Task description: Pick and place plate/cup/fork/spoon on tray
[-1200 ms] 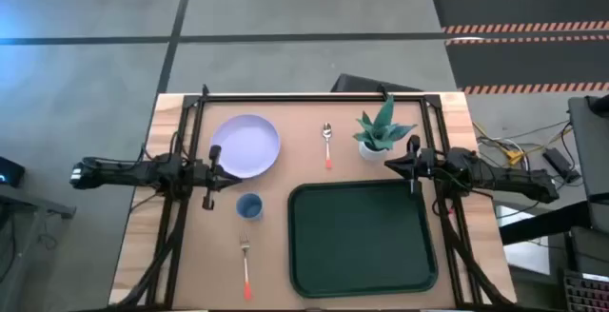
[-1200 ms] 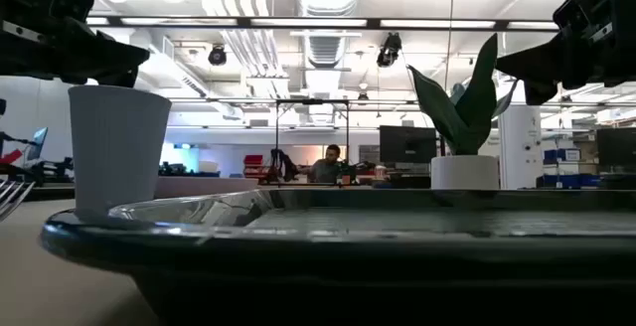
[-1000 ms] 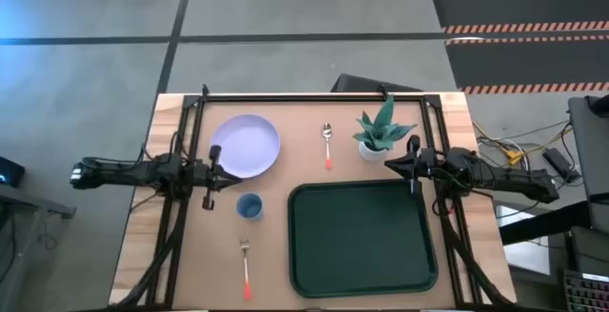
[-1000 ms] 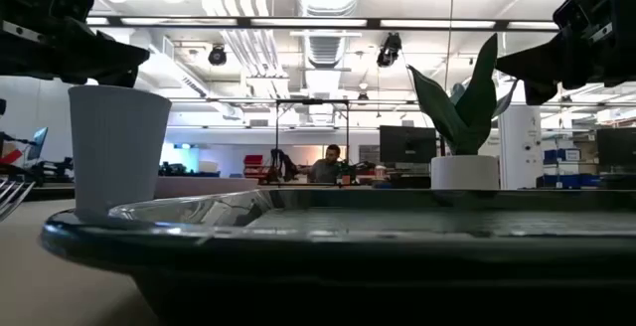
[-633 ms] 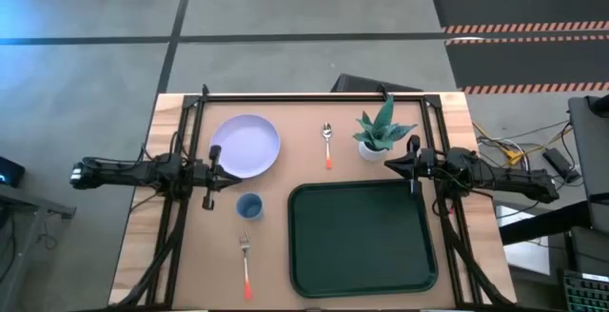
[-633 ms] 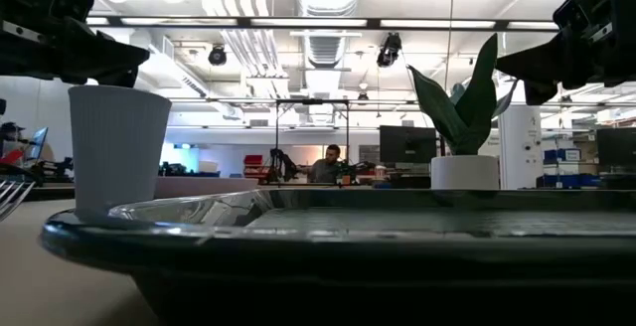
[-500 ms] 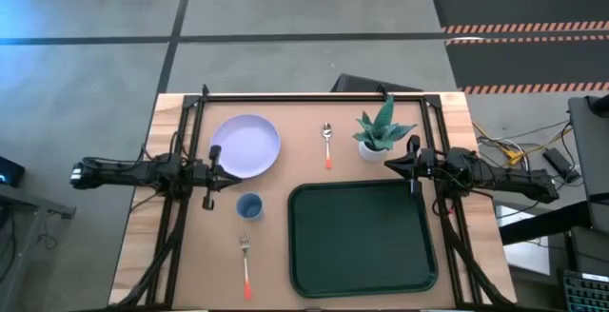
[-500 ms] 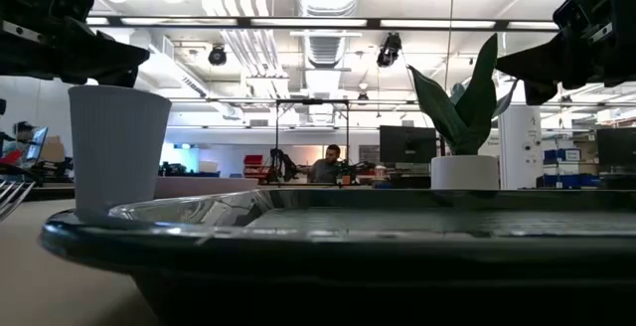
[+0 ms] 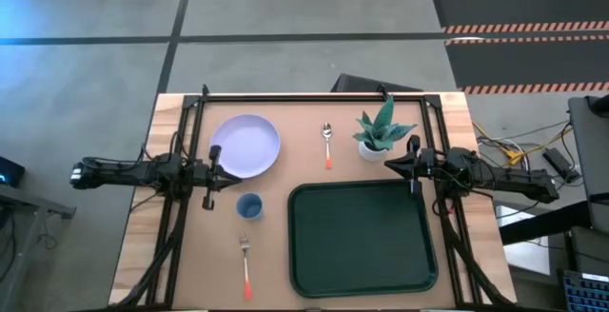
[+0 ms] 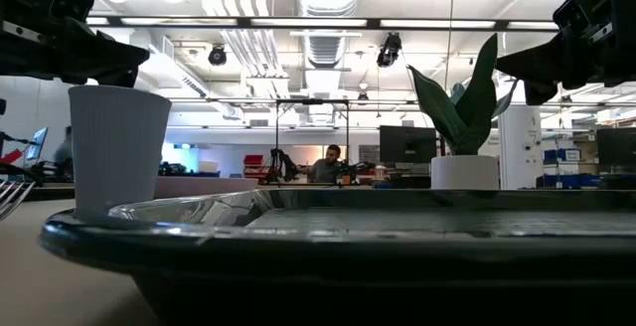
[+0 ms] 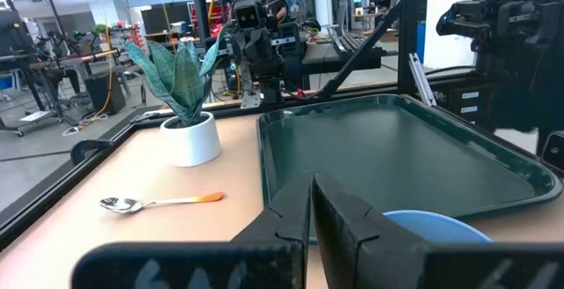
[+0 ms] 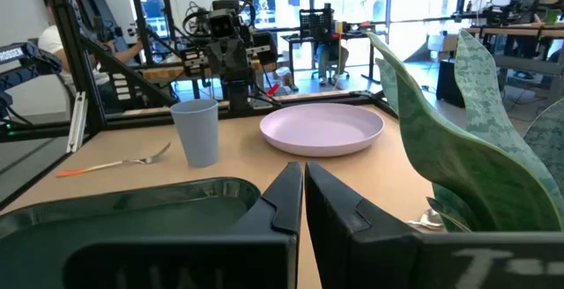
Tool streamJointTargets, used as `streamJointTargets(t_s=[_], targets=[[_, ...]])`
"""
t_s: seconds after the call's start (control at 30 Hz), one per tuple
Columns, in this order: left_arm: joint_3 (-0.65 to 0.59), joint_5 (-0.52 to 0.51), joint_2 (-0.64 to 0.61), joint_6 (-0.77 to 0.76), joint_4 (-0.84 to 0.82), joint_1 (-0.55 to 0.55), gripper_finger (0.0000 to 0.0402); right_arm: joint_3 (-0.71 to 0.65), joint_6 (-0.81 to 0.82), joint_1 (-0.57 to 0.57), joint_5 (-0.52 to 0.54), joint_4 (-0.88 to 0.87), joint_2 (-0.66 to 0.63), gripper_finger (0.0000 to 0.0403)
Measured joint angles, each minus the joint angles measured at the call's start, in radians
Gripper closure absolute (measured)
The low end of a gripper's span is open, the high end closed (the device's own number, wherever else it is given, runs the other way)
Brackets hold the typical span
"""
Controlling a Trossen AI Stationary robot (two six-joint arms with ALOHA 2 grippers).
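The pale lavender plate (image 9: 245, 146) lies flat at the far left of the table. The small blue cup (image 9: 249, 205) stands upright in front of it. The fork (image 9: 245, 263) lies near the front edge and the spoon (image 9: 326, 145) lies at the far middle. The dark green tray (image 9: 362, 238) lies at the near right. My left gripper (image 9: 231, 181) hovers between the plate and the cup, shut and empty (image 11: 310, 208). My right gripper (image 9: 388, 163) hovers over the tray's far edge beside the plant, shut and empty (image 12: 304, 183).
A white pot with a green plant (image 9: 379, 131) stands just beyond the tray's far right corner, close to my right gripper. A black frame (image 9: 314, 96) runs along the table's far edge and down both sides. Bare tabletop lies between the fork and the tray.
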Motion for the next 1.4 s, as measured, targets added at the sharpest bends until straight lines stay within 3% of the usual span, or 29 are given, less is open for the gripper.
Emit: streamJointTargets(t_s=[0.6, 1.4], targets=[[0.0, 0.0, 0.0, 0.0, 0.0, 0.0, 0.0402, 0.0, 0.001, 0.0, 0.001, 0.052, -0.002, 0.0394], [0.0, 0.0, 0.0, 0.0, 0.0, 0.0, 0.0402, 0.0, 0.222, 0.0, -0.001, 0.068, 0.0, 0.0394]])
